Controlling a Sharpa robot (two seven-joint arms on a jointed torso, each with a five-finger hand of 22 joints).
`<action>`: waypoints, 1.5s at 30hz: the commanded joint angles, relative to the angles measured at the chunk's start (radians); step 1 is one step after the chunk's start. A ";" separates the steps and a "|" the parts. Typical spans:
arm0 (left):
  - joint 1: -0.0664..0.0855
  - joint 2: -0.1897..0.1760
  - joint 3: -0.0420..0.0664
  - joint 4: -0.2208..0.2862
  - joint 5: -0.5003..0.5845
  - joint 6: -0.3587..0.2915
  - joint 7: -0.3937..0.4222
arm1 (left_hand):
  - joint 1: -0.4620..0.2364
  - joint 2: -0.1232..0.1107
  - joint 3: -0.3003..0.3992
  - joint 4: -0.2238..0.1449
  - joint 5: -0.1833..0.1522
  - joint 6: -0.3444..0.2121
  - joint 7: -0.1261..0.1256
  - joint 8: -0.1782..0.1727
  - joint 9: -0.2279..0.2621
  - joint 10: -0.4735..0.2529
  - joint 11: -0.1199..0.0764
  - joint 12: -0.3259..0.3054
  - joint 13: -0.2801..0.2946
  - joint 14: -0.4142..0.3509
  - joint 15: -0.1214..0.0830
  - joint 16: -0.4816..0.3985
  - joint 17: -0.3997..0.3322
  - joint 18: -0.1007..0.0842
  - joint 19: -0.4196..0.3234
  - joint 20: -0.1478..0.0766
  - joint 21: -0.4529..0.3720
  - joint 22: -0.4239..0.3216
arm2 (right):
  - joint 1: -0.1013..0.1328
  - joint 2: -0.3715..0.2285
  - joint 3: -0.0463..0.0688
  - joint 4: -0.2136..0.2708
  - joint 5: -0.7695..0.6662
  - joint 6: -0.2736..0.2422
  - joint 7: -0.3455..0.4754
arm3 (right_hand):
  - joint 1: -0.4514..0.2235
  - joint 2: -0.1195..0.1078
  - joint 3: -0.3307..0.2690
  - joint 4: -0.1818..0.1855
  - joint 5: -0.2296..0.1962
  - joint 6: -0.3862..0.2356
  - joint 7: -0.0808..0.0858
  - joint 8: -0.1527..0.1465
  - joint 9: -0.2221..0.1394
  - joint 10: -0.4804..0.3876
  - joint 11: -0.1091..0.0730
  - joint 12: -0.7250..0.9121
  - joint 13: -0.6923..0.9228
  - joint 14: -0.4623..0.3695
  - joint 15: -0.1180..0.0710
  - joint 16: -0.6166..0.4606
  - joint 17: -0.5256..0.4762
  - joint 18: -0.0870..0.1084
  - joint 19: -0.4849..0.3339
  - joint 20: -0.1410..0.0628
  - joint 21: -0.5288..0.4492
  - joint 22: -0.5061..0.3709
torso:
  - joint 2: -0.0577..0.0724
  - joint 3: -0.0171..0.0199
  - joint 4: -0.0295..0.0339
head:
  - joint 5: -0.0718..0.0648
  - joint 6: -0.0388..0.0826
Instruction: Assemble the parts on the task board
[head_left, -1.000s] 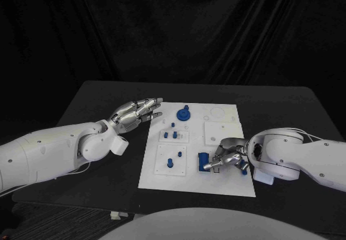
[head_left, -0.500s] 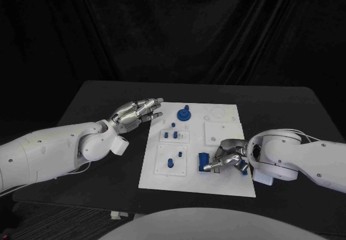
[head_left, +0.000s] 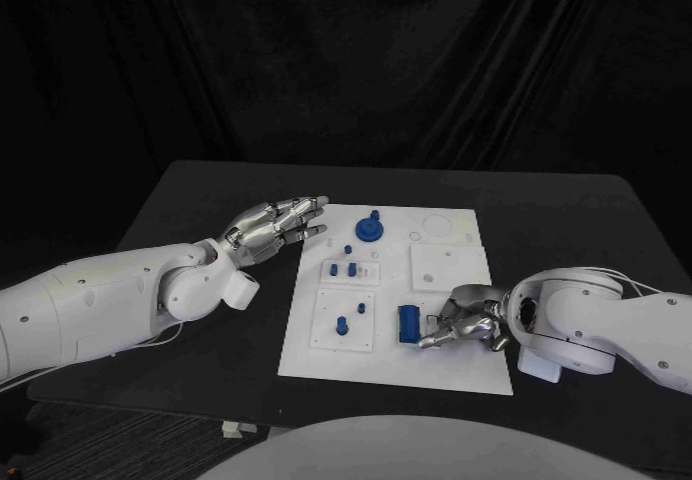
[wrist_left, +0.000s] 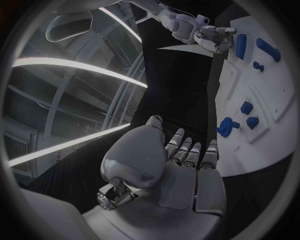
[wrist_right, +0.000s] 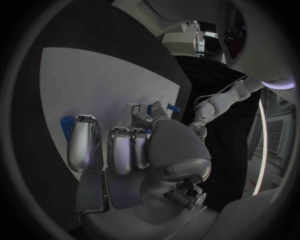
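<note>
On black table (head_left: 188, 200), white task board (head_left: 447, 370); left hand (head_left: 271, 228) spread, right hand (head_left: 464, 322) unclear.

Task board (head_left: 433, 372): one white plate.
Raised white panels on board: three, namely a small one (head_left: 346, 271), a lower-left one (head_left: 342, 322) and a right one (head_left: 440, 267).
Blue parts in head view: about seven, namely a round knobbed piece (head_left: 371, 230), a tiny peg (head_left: 348, 249), a pair side by side (head_left: 342, 269), a peg pair (head_left: 340, 324), a long block (head_left: 410, 323).
Robot hands: two, left hand (head_left: 271, 228) and right hand (head_left: 464, 320).
Tables: one (head_left: 548, 215).
</note>
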 joint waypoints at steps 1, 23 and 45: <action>-0.002 0.001 0.001 0.000 -0.001 0.020 0.009 | 0.010 0.003 0.006 -0.001 0.005 0.007 0.020 0.000 0.001 0.002 0.007 0.006 0.001 0.000 0.005 0.005 0.001 0.010 0.001 0.005 0.006 0.001 | 0.023 -0.018 0.001 0.014 0.074 -0.063 0.012 | -0.033 -0.005 -0.013 0.008 0.003 -0.075 0.002 -0.120 -0.017 0.106 0.000 0.003 0.263 0.093 -0.004 0.001 0.193 0.000 0.024 -0.006 -0.005 0.190 | 0.000 0.0001 0.0000 | 0.002 0.000; -0.003 -0.001 0.001 0.000 -0.001 0.012 0.007 | 0.016 0.001 0.009 -0.003 0.008 0.012 0.021 0.003 0.002 0.002 0.007 0.007 0.001 0.001 0.005 0.006 0.001 0.010 0.003 0.005 0.007 0.002 | 0.188 -0.119 0.001 -0.013 -0.229 0.110 -0.137 | -0.031 0.003 -0.025 0.001 0.135 0.051 0.083 -0.847 -0.780 0.106 0.072 0.003 0.263 0.095 0.059 0.007 0.204 -0.005 0.033 0.055 0.025 0.197 | 0.000 0.0000 0.0002 | -0.002 0.000; -0.005 -0.004 0.001 -0.004 -0.001 0.016 0.007 | 0.017 0.000 0.010 -0.003 0.008 0.012 0.022 0.003 0.002 0.002 0.007 0.008 0.001 0.001 0.005 0.006 0.001 0.010 0.003 0.005 0.007 0.002 | 0.106 -0.144 0.000 0.022 -0.373 0.164 -0.151 | -0.067 0.000 -0.023 0.018 0.135 0.154 0.059 -0.864 -0.823 0.106 0.049 0.003 0.263 0.093 0.039 0.006 0.196 -0.004 0.034 0.035 0.021 0.196 | 0.001 -0.0001 0.0000 | -0.020 0.000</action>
